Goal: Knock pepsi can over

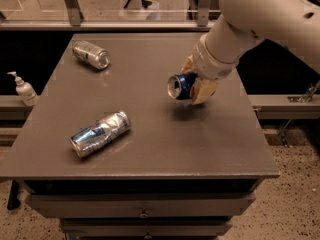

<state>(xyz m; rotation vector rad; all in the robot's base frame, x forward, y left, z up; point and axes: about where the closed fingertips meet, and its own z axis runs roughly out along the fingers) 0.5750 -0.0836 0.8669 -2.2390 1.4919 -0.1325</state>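
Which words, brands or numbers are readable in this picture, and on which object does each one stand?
No text is readable anywhere.
pepsi can, tipped in the end effector above the table, right side: blue print, letters too blurred.
crushed can: blue marks, too blurred.
green can: print too blurred.
pump bottle: no label legible.
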